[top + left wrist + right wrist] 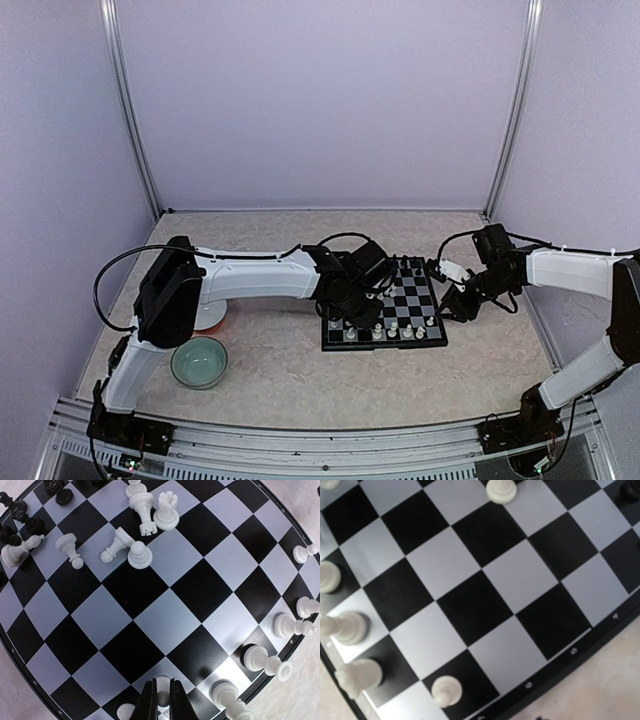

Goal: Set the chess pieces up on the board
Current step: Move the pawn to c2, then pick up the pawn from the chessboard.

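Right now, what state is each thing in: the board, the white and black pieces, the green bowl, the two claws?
board: lying flat.
white row: standing along one edge.
white heap: mid-board, some tipped over.
black pieces: bunched at the far edge, seemingly upright.
green bowl: upright, looks empty.
left claw: shut, low over the board; grip on a piece unclear.
right claw: beside the board; open or shut, cannot tell.
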